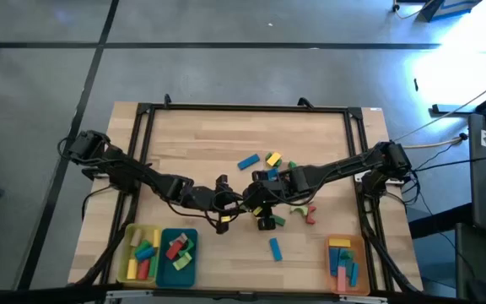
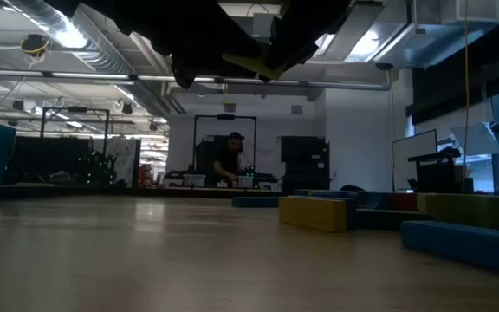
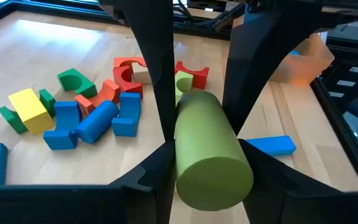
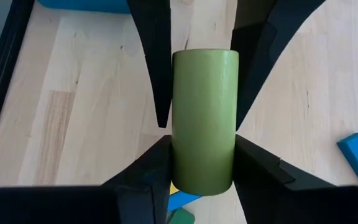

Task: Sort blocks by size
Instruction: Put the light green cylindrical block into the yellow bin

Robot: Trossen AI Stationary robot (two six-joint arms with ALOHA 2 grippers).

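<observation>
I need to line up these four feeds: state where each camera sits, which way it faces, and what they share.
High: overhead, straight down on the table; both arms.
Low: tabletop height, level into the room; arms overhead.
Left wrist: past the left gripper shut on the green cylinder, toward the block pile.
Right wrist: down past the right gripper, shut on it too.
Shared: both wrist views show the cylinder.

overhead, table-level, two close wrist views
</observation>
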